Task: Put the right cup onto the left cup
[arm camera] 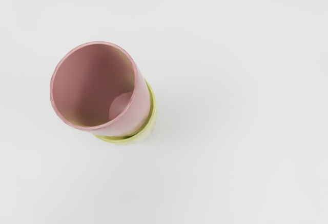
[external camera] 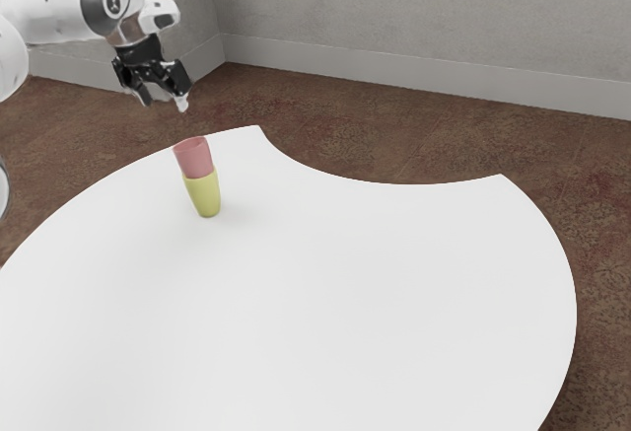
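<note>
My gripper (external camera: 165,104) hangs in the air above the stacked cups, a little toward the exterior view's left, its fingers apart and nothing between them. The pink cup (external camera: 197,161) stands upright in the mouth of the yellow cup (external camera: 204,195), which rests on the white table. From above, in the wrist view, the pink cup (arm camera: 144,102) opens toward the camera, and the yellow cup (arm camera: 149,125) shows as a rim around part of it. The pink cup's lower end is hidden inside the yellow one.
The white table (external camera: 365,293) has a curved outline with a scooped edge on its far side. The cups stand near its far edge, toward the exterior view's left. Brown floor and a grey wall (external camera: 424,17) lie beyond.
</note>
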